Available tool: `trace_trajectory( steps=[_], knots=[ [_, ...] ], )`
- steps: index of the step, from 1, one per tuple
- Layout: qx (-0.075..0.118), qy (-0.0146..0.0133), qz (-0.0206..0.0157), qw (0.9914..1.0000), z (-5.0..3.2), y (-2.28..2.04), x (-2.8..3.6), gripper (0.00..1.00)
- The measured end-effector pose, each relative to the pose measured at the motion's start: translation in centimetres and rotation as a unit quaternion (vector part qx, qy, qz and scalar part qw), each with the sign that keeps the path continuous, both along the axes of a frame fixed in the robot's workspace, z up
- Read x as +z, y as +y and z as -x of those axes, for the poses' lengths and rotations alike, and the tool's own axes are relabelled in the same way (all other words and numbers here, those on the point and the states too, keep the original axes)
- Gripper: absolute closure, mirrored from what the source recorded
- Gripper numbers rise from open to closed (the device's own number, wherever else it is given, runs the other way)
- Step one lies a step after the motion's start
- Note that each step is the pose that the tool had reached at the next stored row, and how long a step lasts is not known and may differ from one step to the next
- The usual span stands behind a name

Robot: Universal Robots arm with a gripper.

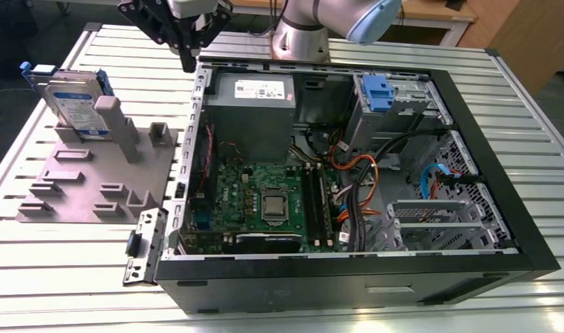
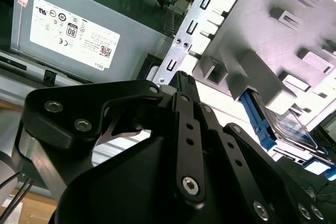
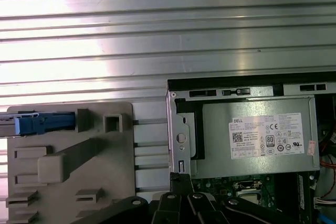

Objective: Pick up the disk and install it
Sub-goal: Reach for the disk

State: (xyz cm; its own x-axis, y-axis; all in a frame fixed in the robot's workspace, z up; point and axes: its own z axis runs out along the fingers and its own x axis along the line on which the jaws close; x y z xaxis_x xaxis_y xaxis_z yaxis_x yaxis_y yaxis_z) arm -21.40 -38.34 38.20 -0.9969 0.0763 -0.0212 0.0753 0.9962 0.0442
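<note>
The gripper [image 1: 186, 66] hangs over the rear edge of the open computer case [image 1: 356, 277], jaws drawn together and holding nothing. The disk [image 1: 73, 104] is well apart from the jaws and lower than their tips. It stands on edge in a grey slotted holder [image 1: 96, 180], probably so that its blue bracket faces up for a grasp. The power supply [image 1: 252, 104] lies just below the jaws.

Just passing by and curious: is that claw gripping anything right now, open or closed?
Gripper: closed, holding nothing. The disk stands apart in the grey holder.
</note>
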Motion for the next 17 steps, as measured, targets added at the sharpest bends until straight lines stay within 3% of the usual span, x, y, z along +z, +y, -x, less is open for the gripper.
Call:
trace_trajectory(
  steps=[17],
  knots=[
    [0.0,0.0,0.0,1.0,1.06,0.05,-0.05,0.89]
  ],
)
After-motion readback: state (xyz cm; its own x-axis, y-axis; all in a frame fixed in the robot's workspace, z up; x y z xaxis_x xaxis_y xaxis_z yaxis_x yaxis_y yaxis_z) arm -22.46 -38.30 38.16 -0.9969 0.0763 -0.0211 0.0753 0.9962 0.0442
